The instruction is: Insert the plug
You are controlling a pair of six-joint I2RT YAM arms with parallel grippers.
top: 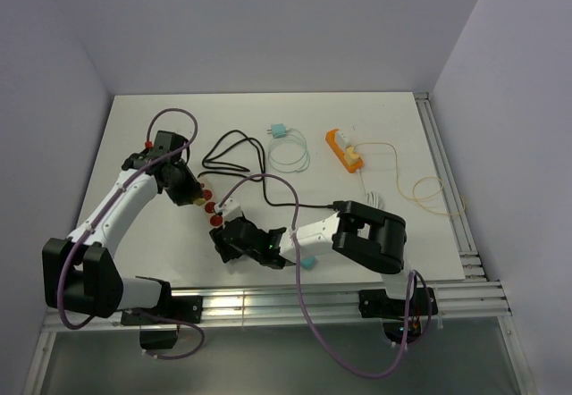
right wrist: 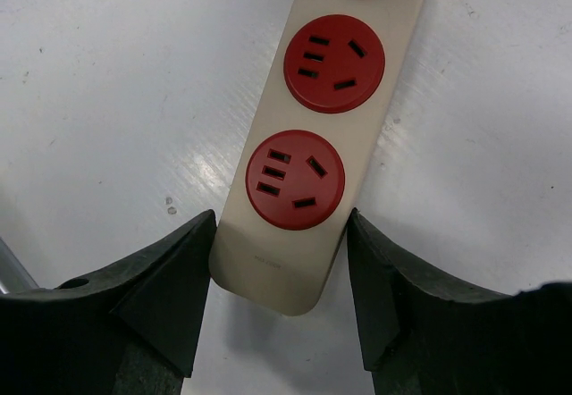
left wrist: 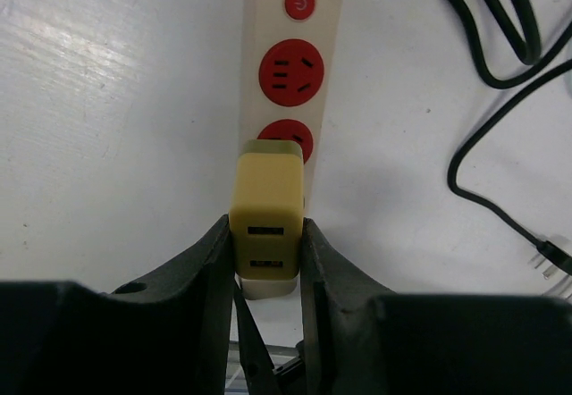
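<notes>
The left claw [left wrist: 266, 234] is closed on the plug [left wrist: 266, 200], a boxy cream-yellow charger pinched by its flat sides between two black fingers [left wrist: 210, 274], with two USB slots facing the camera. The plug sits right over the power strip [left wrist: 332, 20], covering the lower part of the second red socket [left wrist: 286, 136]. Whether its prongs have entered the slots is hidden beneath its body.

The right claw [right wrist: 279, 234] is partly open around the strip's rounded near end, with one finger [right wrist: 183, 274] against each long edge. It appears to be bracing the strip on the desk [left wrist: 107, 145].

The main risk is misalignment. If the prongs land on the socket face and not in the slots, pushing down could skid the strip sideways or tilt the charger in its grip. The charger's smooth plastic sides offer little friction, so it could slide upward between the fingers under load. If the right claw's hold is loose, the strip could pivot.

The strip is a long, glossy beige bar with round red socket faces [right wrist: 333, 63] and a red switch [left wrist: 300, 3]. The white desk is faintly scuffed. A thin black cable [left wrist: 500, 46] loops nearby.
</notes>
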